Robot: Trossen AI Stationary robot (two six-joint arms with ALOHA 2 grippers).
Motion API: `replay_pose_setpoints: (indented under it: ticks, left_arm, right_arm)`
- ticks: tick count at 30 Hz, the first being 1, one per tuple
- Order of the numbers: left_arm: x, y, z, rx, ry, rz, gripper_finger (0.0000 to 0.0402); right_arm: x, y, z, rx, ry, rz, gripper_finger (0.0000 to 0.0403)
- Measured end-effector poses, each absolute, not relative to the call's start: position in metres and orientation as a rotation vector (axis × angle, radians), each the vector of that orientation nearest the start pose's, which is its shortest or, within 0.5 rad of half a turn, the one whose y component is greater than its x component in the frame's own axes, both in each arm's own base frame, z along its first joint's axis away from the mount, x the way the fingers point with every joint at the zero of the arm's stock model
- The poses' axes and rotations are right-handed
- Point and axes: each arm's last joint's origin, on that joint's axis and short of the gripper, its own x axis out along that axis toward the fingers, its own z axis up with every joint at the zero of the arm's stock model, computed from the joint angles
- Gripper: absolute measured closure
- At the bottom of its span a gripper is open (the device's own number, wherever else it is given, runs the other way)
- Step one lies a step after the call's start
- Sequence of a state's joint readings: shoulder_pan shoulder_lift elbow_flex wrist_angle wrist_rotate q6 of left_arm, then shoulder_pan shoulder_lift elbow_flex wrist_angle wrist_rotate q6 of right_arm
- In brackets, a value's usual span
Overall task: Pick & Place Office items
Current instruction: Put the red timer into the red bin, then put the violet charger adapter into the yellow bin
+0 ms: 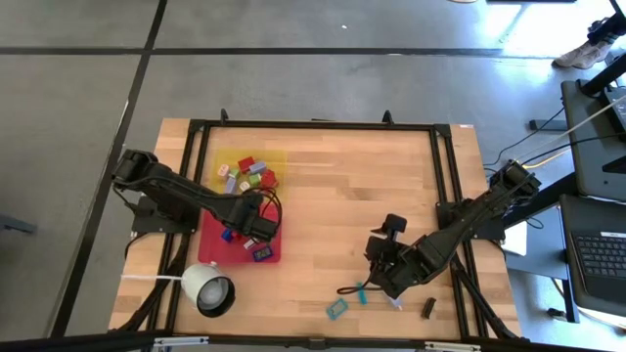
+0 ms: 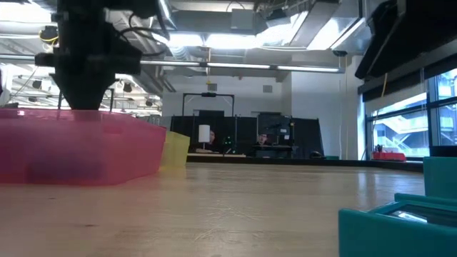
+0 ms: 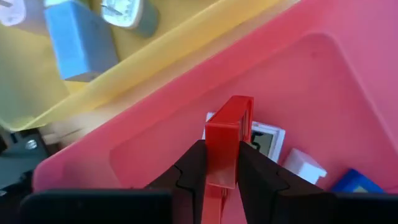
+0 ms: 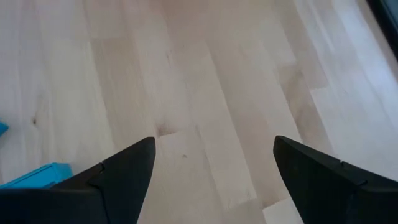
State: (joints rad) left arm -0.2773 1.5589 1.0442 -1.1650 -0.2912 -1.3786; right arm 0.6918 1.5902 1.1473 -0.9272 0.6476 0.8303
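I have a small red block point(image 3: 229, 140) pinched between the fingers of my left gripper point(image 3: 219, 177), and it hangs over the floor of the red tray point(image 3: 323, 81). Directly beyond the block, lower in that tray, lie a white-faced piece point(image 3: 267, 140), a white lump point(image 3: 303, 167) and a blue piece point(image 3: 357, 180). Past the tray's far rim sits the yellow tray point(image 3: 155, 46), where a pale blue block point(image 3: 78, 37) rests beside a white round-faced item point(image 3: 124, 12). From above, the yellow tray point(image 1: 277, 156) holds a cluster of coloured pieces point(image 1: 249, 174), and the left gripper point(image 1: 256, 219) is poised above the red tray point(image 1: 210, 238), near its middle.

I judge this to be the placing step: the block is carried and over its tray, not yet let go. The next move, as I see it, calls for lowering a little and parting the fingers so the block drops clear of the pieces already lying under it.

My right gripper point(image 4: 214, 168) stands spread wide over bare wood of the table point(image 4: 205, 81), holding nothing. A teal piece point(image 4: 37, 175) lies just beside its one finger. In the high view the right gripper point(image 1: 383, 266) has teal items point(image 1: 337, 309) and a black stick point(image 1: 428, 308) close by on the table, well apart from the trays; I would take one of these next.
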Motion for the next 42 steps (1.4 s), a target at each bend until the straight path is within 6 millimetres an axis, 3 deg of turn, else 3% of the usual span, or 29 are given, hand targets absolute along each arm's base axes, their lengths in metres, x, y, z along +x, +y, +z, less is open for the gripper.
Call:
replay_pose_setpoints:
  ticks: [5,12,20,28,34,42]
  left_arm:
    - [0.245,-0.059,0.196,-0.596,1.218,0.977,0.0333]
    - [0.247,-0.059,0.195,-0.593,1.152,1.017,0.0332]
    - [0.247,-0.059,0.194,-0.658,1.142,1.048,0.0283]
    - [0.247,-0.061,0.195,-0.705,1.215,1.006,0.0238]
    - [0.257,-0.065,0.21,-0.76,1.273,0.881,0.0223]
    - [0.276,-0.074,0.247,-0.673,1.041,0.834,0.0225]
  right_arm:
    - [0.235,0.172,0.228,-0.099,0.957,-0.394,0.0072]
    - [0.231,0.177,0.227,-0.029,1.001,-0.363,0.0072]
    - [0.216,0.19,0.224,0.079,1.073,-0.336,0.0072]
    - [0.19,0.182,0.186,0.182,1.325,-0.399,0.0072]
    - [0.171,0.166,0.158,0.184,1.492,-0.463,0.0072]
    - [0.167,0.164,0.145,0.151,1.514,-0.373,0.0072]
